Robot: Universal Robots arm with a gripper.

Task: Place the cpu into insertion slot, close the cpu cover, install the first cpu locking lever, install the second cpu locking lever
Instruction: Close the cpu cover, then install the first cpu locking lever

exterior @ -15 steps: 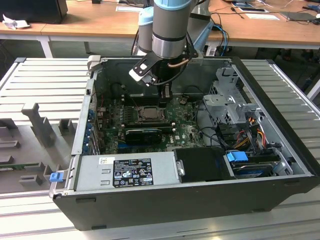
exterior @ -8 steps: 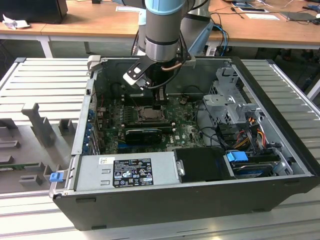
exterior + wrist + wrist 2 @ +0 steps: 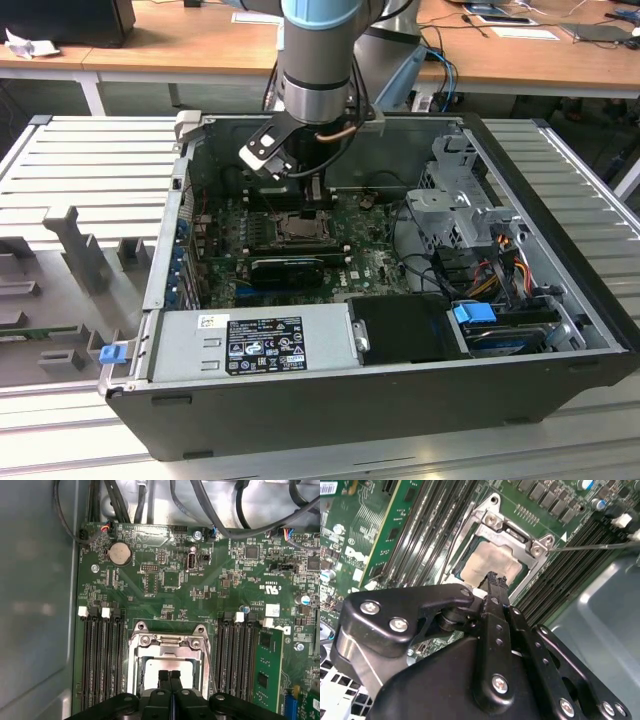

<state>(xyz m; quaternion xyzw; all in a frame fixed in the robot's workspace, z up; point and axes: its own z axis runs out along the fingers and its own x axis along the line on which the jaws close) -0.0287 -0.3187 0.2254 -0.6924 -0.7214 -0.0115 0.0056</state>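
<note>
Claw: fingers pressed together, holding nothing, tips poised at the cpu; whether they touch, we cannot tell.
Done: cpu sits in the insertion slot, cpu cover lowered over it.
Left: we judge the locking lever unlatched, jutting free.

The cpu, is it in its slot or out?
In. In the first wrist view the cpu lies flat inside the insertion slot, its pale face framed by the cpu cover.
</note>
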